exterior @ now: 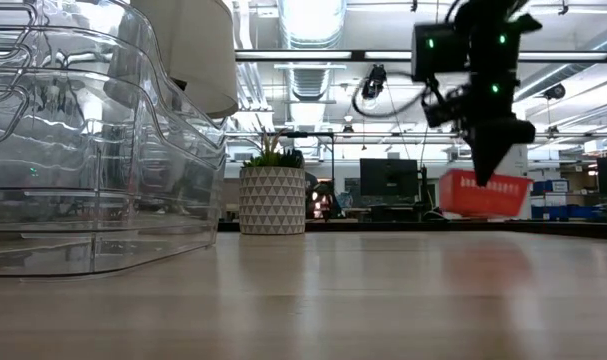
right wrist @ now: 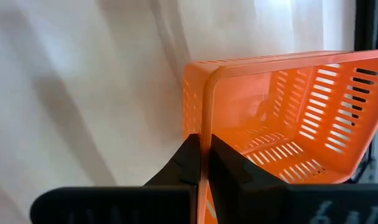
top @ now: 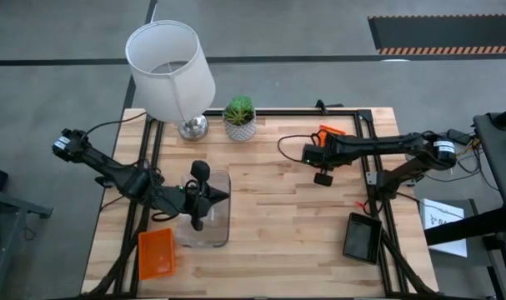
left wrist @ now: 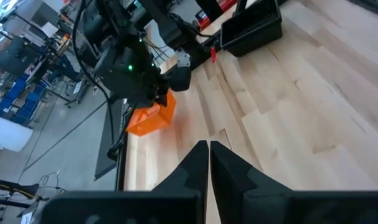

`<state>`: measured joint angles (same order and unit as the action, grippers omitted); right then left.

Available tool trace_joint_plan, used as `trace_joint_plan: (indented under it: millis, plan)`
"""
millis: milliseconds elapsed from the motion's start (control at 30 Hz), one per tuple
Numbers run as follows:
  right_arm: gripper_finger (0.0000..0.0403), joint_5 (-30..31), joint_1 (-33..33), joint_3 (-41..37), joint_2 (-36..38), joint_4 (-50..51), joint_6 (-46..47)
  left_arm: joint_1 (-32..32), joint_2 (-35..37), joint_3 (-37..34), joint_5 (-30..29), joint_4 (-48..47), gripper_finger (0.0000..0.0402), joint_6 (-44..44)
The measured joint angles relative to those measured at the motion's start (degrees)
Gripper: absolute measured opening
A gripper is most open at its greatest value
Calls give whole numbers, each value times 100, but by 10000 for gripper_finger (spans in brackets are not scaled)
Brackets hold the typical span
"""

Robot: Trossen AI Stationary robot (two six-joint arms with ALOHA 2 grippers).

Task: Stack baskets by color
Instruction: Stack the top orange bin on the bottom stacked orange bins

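Note:
My right gripper (right wrist: 201, 163) is shut on an orange basket (right wrist: 282, 118) at the far right of the table; the arm hides most of that basket (top: 332, 131) in the high view. My left gripper (top: 223, 197) hovers shut above the nested clear baskets (top: 204, 218), which rest on their bottoms at the table's near left. A second orange basket (top: 156, 252) lies at the near left corner. A black basket (top: 363, 237) sits at the near right. My right gripper pinches the rim of one wall of the orange basket (right wrist: 205, 121), one finger inside the basket and one outside. The fingers come from above, pointing steeply down. In the low view the basket (exterior: 483, 192) hangs behind the fingers, its bottom off the tabletop.
A white lampshade on a metal foot (top: 171, 71) and a white plant pot with green leaves (top: 239, 119) stand at the table's far edge. A black frame (top: 378, 179) runs along the table's sides. Bare wood (top: 278, 225) lies between the two arms.

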<state>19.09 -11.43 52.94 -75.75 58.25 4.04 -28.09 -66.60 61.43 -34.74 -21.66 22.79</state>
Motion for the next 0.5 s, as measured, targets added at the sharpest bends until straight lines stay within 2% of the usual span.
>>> trace_joint_plan:
  millis: [267,500]
  plan:
    - [9,-3,1047,661,-13,-28,658,83,-332,-7,33,407,0,-6]
    - [9,14,1937,853,-13,-263,964,306,-693,-7,715,771,0,-11]
